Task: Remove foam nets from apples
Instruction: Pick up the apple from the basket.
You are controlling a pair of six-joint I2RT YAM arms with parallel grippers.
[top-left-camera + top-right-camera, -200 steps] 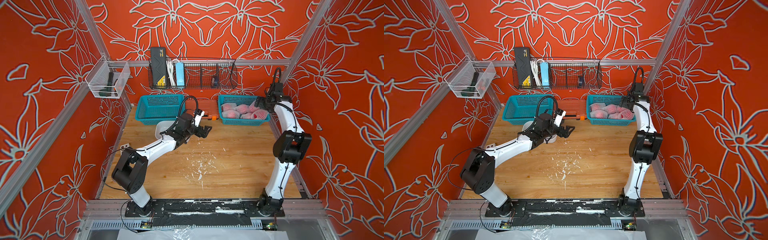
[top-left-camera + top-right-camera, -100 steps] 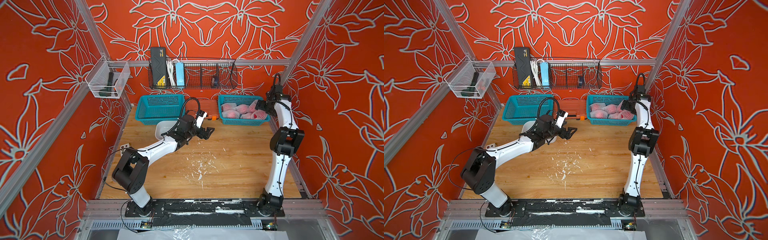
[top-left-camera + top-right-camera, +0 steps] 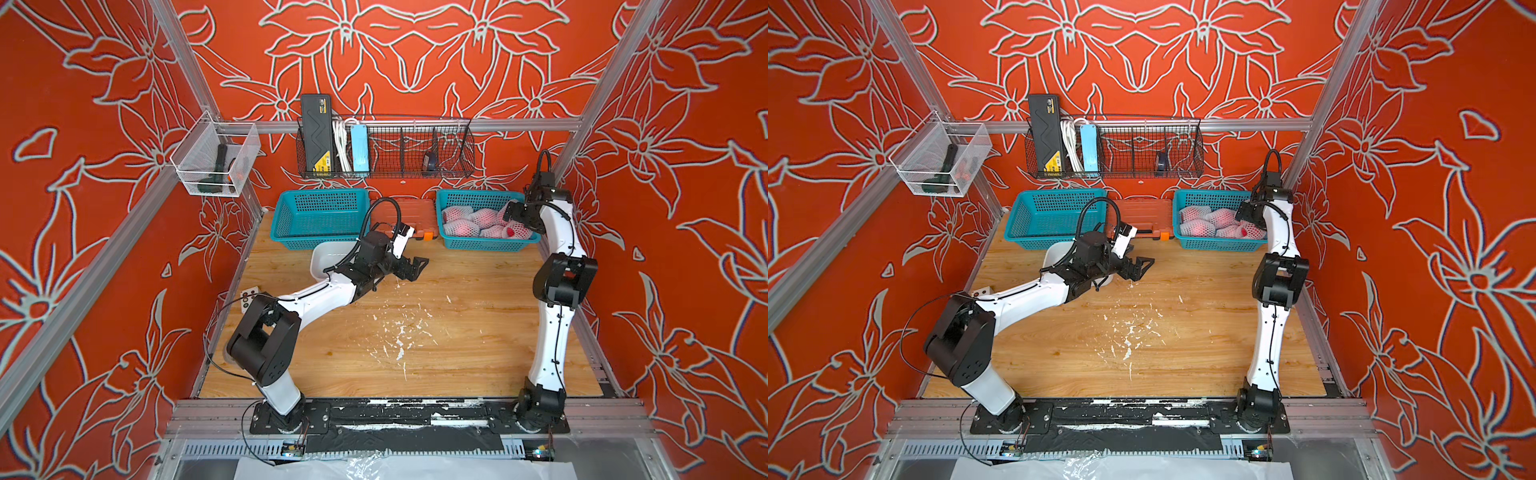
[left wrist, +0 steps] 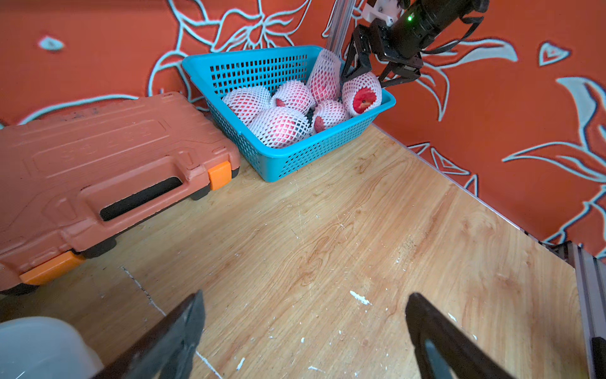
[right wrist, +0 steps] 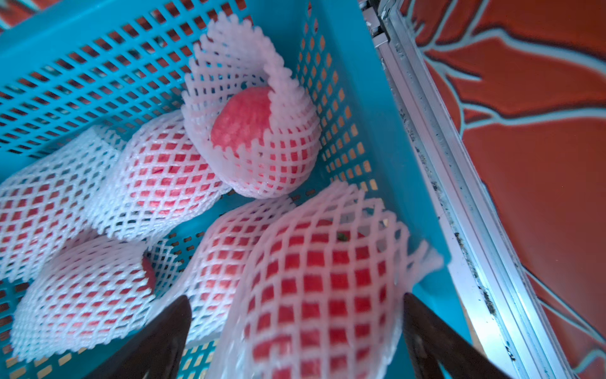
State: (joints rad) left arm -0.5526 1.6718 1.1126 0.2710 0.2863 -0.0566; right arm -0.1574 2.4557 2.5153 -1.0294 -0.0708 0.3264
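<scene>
The right gripper is spread wide, gripping nothing; 1 apple in its foam net sits between its fingers, 5 more netted apples just beyond in the teal basket. The left gripper, equally wide and empty, hovers over the wooden table.

Soft foam nets cover smooth apples; the basket is plastic, the tabletop scuffed matt wood.
</scene>
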